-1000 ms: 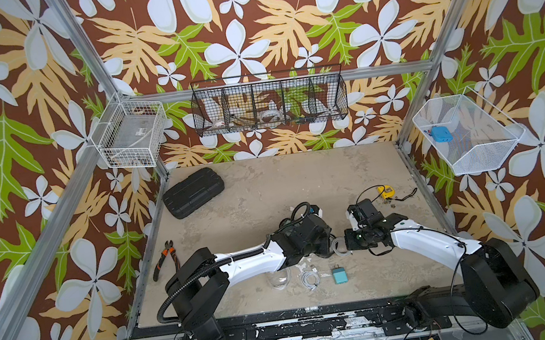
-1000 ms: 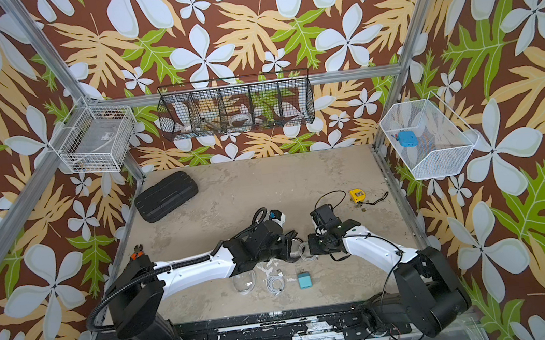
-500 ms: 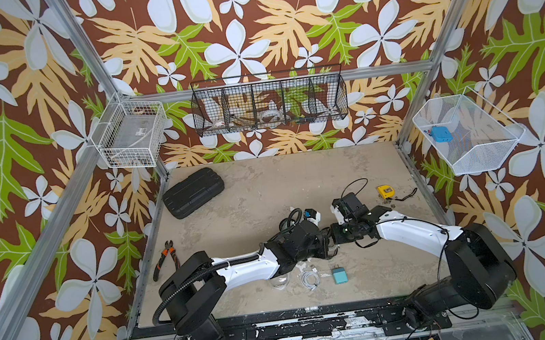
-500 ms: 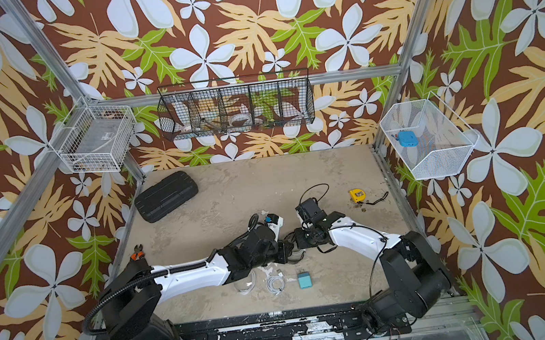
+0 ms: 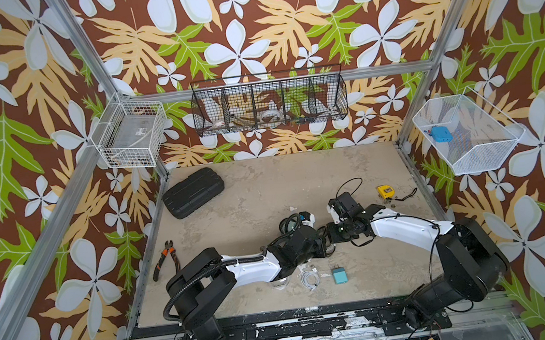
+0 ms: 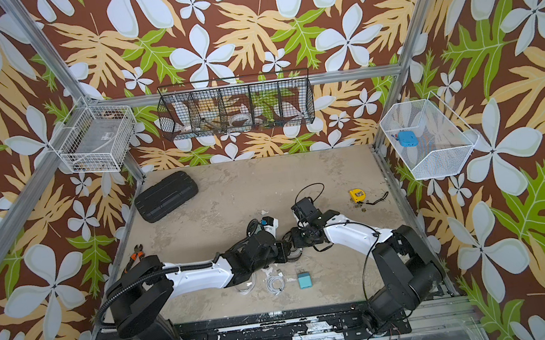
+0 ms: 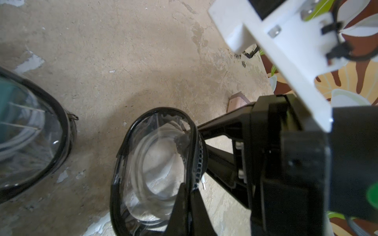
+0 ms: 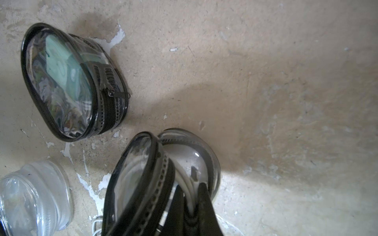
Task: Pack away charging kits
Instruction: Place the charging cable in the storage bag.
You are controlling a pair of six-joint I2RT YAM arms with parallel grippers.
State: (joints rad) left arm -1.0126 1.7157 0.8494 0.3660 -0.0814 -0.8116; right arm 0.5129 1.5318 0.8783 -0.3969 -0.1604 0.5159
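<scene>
– Two grippers on one pouch: why both?
– Division of labour. My left gripper (image 7: pixel 189 197), fully closed, pinches the rim of the black-rimmed pouch (image 7: pixel 155 163) and holds it on edge with its mouth gaping. A soft pouch left alone would, I judge, sag shut. My right gripper (image 8: pixel 190 196) meets it from the opposite side. Its jaws are drawn to a narrow slit with a strand of the white cable (image 8: pixel 185 187) between them, so the coil goes in through the mouth.
– Where does this happen?
– Just off the centre of the table (image 5: pixel 266 186), toward 4 o'clock, as seen in both top views.
– And the remaining kits?
– One zipped pouch (image 8: pixel 69 81), with the mint plug (image 8: pixel 61 61) inside, lies nearby and looks finished. The pink plug (image 7: pixel 238 103) waits on the table just behind my right fingers (image 7: pixel 216 124); it is presumably next into the held pouch. At 6 o'clock of my grippers lie a loose cable (image 5: pixel 310 277) and the teal plug (image 5: pixel 339 274), with a clear pouch (image 8: pixel 34 196) at their 9 o'clock. They sit close together, so the third kit needs only a short reach.
– Principal risk?
– The springy coil may push back out before the zip closes.
</scene>
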